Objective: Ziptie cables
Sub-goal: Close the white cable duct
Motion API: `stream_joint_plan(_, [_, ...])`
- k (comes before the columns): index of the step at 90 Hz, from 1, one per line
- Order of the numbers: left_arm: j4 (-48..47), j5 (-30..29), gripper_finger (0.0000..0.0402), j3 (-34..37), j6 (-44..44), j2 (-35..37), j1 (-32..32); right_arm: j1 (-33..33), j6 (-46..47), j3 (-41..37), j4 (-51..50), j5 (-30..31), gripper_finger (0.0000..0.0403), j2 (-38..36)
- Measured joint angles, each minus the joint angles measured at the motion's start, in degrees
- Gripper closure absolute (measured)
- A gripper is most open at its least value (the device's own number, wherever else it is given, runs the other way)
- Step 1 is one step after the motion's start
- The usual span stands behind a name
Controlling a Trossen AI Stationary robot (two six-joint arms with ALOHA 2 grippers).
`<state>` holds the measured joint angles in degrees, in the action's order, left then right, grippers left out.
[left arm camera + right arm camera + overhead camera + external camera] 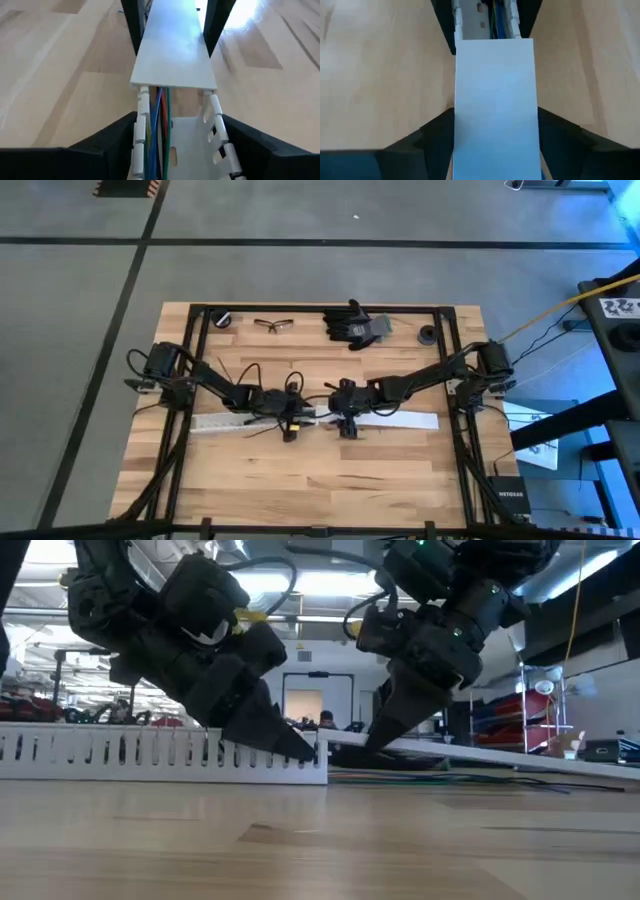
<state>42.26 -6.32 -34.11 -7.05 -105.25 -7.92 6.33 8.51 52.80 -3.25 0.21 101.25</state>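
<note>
Coloured cables (161,125) inside slotted white duct (215,130)

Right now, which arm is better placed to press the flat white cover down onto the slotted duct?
Probably the right. Its gripper straddles the flat white cover, which slopes away from the end of the slotted duct. The left gripper straddles the duct, steadying it around the cables.

Both dark grippers, left (291,423) and right (345,420), meet over a long white strip (415,419) lying mid-table on the pale wooden tabletop (320,480), black gloves (355,324) beyond.
</note>
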Motion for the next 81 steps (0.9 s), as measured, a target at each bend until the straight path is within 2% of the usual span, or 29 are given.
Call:
stream_joint_plan(39, [0.0, 1.6, 0.0168, 0.0, 1.3, 0.0, 0.0, 0.0, 0.4, 0.4, 1.5, -3.8, 0.0169, 0.4])
stream_joint_plan(81, [-1.0, 1.3, 0.0168, -0.1, 1.7, 0.0, 0.0, -0.5, 0.6, 15.3, -12.1, -4.4, 0.0169, 8.5])
